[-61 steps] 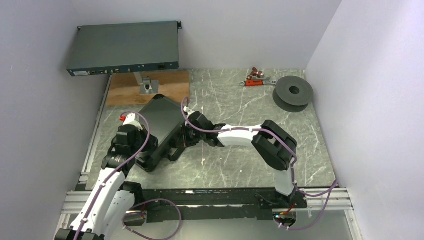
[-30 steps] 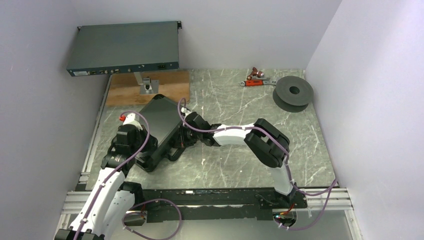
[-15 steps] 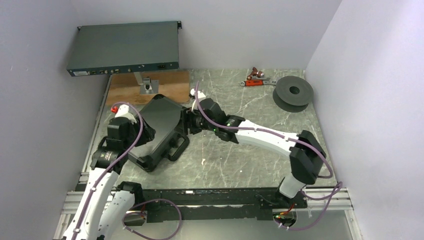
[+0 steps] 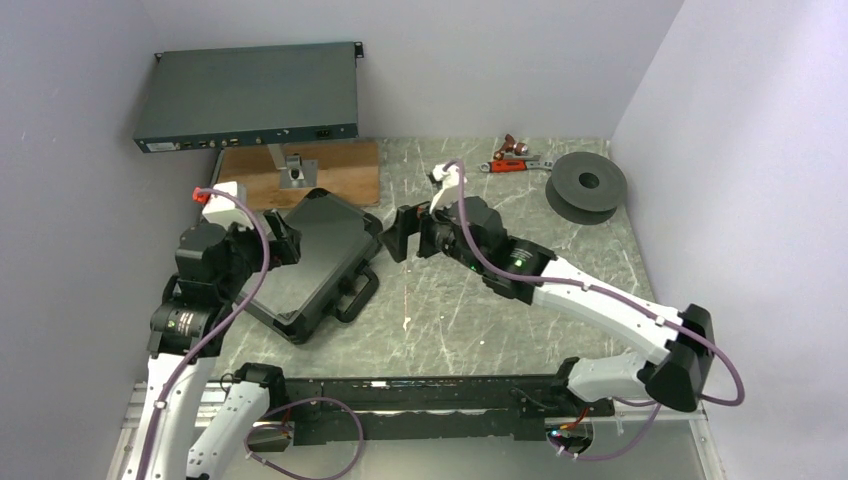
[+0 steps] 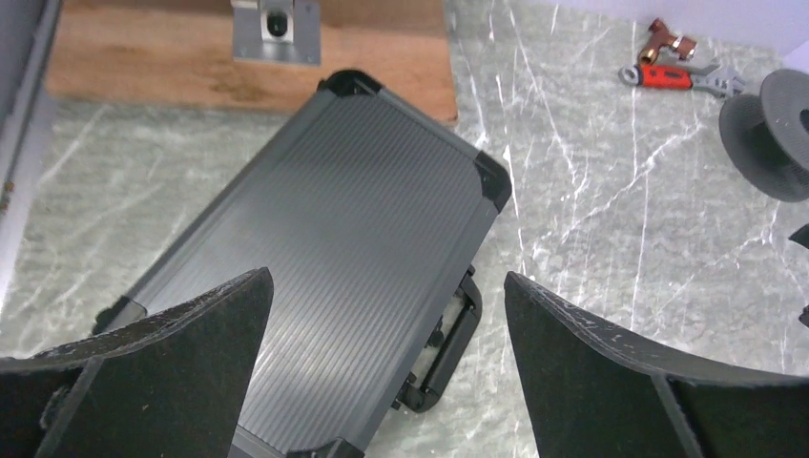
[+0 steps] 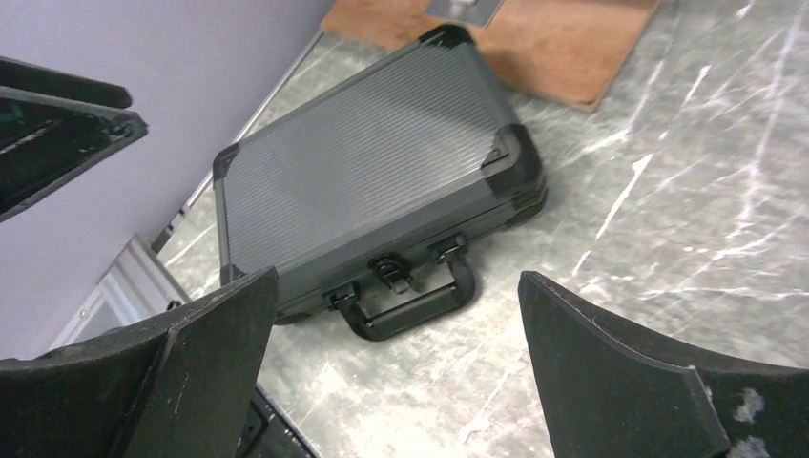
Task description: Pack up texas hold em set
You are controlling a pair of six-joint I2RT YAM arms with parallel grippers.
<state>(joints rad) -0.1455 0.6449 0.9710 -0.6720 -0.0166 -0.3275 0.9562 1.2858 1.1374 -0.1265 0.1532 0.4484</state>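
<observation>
**Case shut on the worktop, both hands wide**

The closed black briefcase (image 4: pixel 318 262) lies slantwise on the left of the worktop (image 4: pixel 480 310), its far corner at the edge of the wooden board (image 4: pixel 335 168). The left hand (image 4: pixel 275 240) and right hand (image 4: pixel 408 234) flank it, both spread wide and holding nothing. The right wrist view shows the handle (image 6: pixel 412 307) and latches plainly; the left wrist view catches only part. Overhead, bare marble runs right to the spool (image 4: pixel 587 185).
</observation>
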